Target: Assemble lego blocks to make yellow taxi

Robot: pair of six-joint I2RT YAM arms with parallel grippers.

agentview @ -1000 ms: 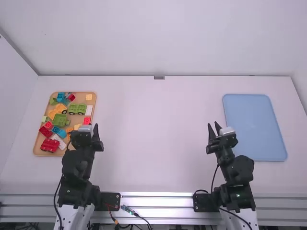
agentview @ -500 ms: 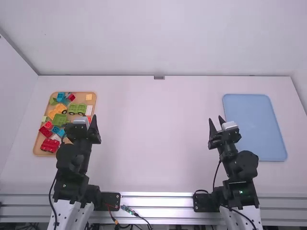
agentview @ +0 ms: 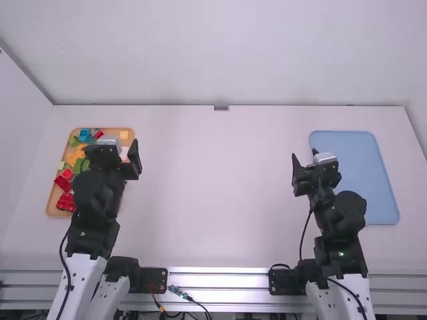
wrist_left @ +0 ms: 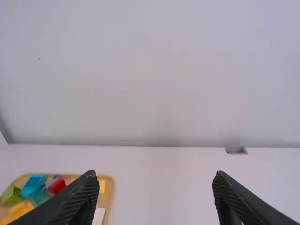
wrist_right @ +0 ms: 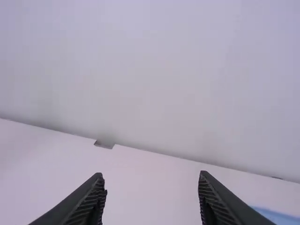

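My left gripper [agentview: 118, 144] is over the right part of the wooden tray [agentview: 50, 200], open and holding nothing. The left gripper [wrist_left: 155, 179] has its fingers wide apart in its wrist view. On the tray lie an orange-yellow piece [agentview: 73, 157], a pale orange block [agentview: 123, 135], red pieces [agentview: 66, 202] and green ones; the left arm hides several others. The left wrist view has a turquoise piece [wrist_left: 33, 186] beside a small red one [wrist_left: 56, 186]. Left of the blue tray [agentview: 357, 177] is my right gripper [agentview: 304, 157]; the right gripper [wrist_right: 151, 178] is open and holds nothing.
The white table [agentview: 213, 193] spreads between the two trays. A wall [agentview: 220, 53] rises along its far edge, with a small grey bracket [agentview: 221, 107] at the middle. Another wall [agentview: 20, 133] borders the left side.
My left gripper has moved away from the camera, over the tray, covering more of the blocks. The right gripper has moved a little away from the camera and slightly right.
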